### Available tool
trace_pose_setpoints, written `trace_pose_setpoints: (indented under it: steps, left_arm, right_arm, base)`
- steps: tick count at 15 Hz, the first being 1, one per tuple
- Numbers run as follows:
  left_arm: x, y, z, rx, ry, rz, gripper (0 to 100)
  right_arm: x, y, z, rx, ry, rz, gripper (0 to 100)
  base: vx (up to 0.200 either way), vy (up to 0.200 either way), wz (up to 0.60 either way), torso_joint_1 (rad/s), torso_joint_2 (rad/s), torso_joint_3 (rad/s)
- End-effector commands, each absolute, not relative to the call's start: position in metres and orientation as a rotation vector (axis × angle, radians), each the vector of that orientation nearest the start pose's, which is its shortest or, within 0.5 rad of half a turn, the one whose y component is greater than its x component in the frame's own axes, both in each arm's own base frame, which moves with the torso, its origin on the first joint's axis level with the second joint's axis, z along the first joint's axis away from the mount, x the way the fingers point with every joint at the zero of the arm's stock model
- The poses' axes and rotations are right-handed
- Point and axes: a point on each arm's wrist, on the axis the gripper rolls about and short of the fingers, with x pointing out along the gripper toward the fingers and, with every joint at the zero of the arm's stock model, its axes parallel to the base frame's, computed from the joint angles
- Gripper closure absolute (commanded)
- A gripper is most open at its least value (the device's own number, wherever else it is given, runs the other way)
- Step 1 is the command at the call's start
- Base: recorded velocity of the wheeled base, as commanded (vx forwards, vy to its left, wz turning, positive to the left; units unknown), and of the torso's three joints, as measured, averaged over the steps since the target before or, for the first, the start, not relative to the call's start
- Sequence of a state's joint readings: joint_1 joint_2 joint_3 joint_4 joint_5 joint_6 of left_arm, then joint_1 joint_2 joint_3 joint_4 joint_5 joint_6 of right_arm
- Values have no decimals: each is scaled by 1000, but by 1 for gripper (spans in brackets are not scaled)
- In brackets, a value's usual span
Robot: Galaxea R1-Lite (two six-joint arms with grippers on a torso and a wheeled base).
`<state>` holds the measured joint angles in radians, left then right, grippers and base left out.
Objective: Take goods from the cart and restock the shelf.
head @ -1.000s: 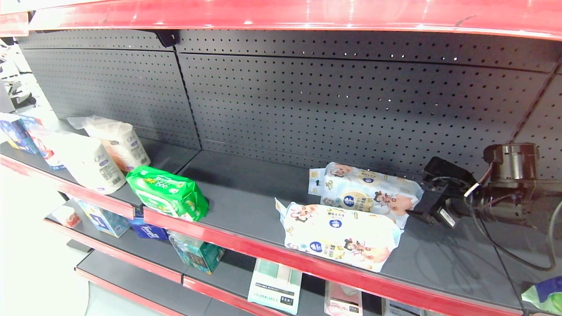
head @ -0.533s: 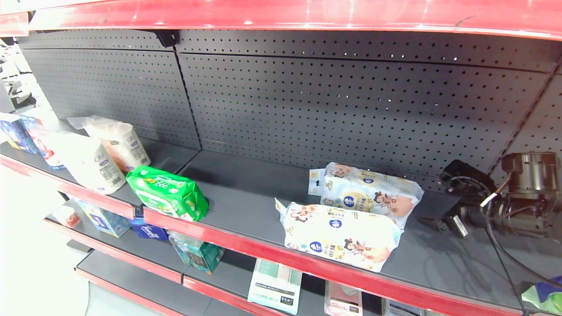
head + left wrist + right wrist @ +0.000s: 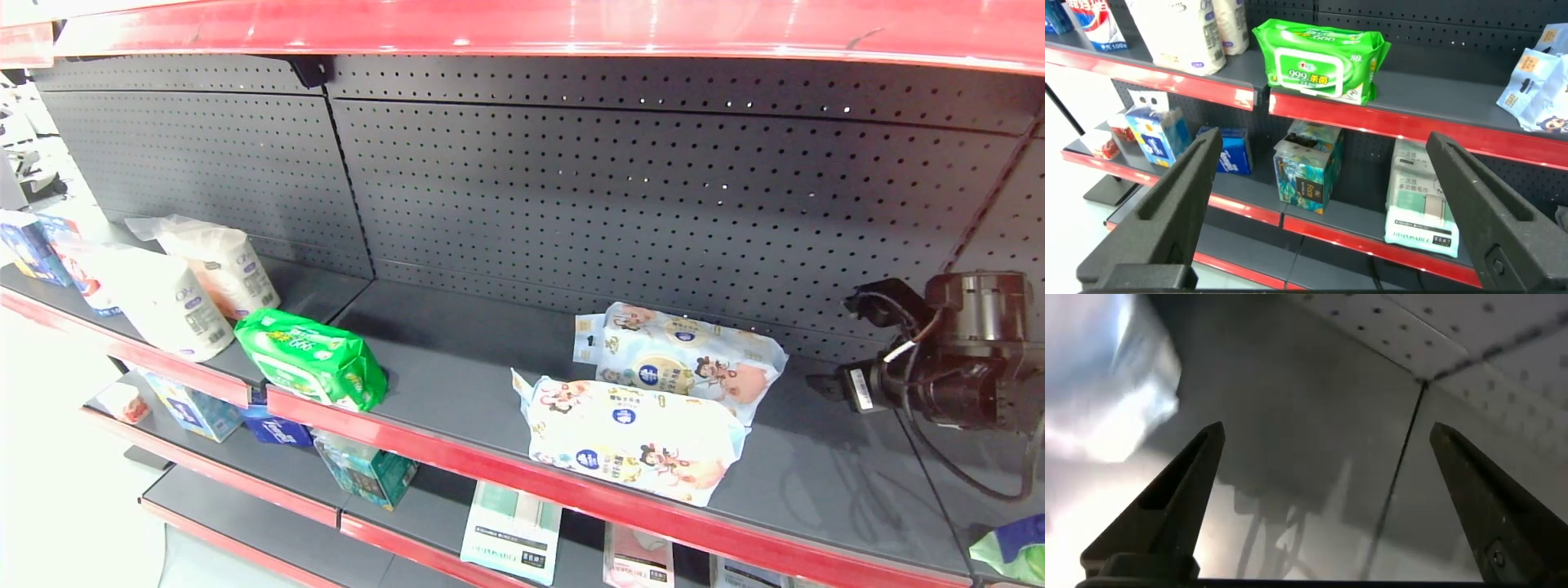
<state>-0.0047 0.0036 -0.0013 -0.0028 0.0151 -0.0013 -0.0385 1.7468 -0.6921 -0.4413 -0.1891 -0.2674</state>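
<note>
Two pale cartoon-print wipes packs lie on the grey shelf board [image 3: 457,343]: a front pack [image 3: 629,437] by the red lip and a rear pack [image 3: 686,359] near the pegboard. A green wipes pack [image 3: 314,358] [image 3: 1319,59] sits further left at the shelf edge. My right gripper [image 3: 833,380] [image 3: 1327,431] hovers over the board just right of the rear pack, open, with nothing between its fingers. The rear pack shows as a pale blur [image 3: 1102,392] in the right wrist view. My left gripper [image 3: 1323,139] is open and holds nothing, out in front of the shelf below the green pack.
White paper rolls [image 3: 175,302] and blue boxes [image 3: 28,245] fill the far left of the shelf. Lower shelves hold a teal box [image 3: 1306,167], a blue box [image 3: 1155,135] and flat packets [image 3: 1425,200]. A green-blue bag [image 3: 1008,547] peeks in at bottom right.
My right gripper has drawn back to the right, away from the rear wipes pack. The packs have stayed where they were.
</note>
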Motion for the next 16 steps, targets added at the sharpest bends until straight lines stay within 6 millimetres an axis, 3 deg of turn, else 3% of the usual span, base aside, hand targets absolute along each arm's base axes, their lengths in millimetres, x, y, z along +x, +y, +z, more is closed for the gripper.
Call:
trace_pose_setpoints:
  steps: [1, 16]
  left_arm:
    - [-23, 0, 76, -2, -2, 11, 0]
    - [-23, 0, 76, -2, -2, 11, 0]
  right_arm:
    - [295, -3, 115, -289, 654, -129, 0]
    - [312, 25, 121, -285, 602, -67, 0]
  base:
    - [0, 0, 0, 0, 0, 0]
    - [0, 0, 0, 0, 0, 0]
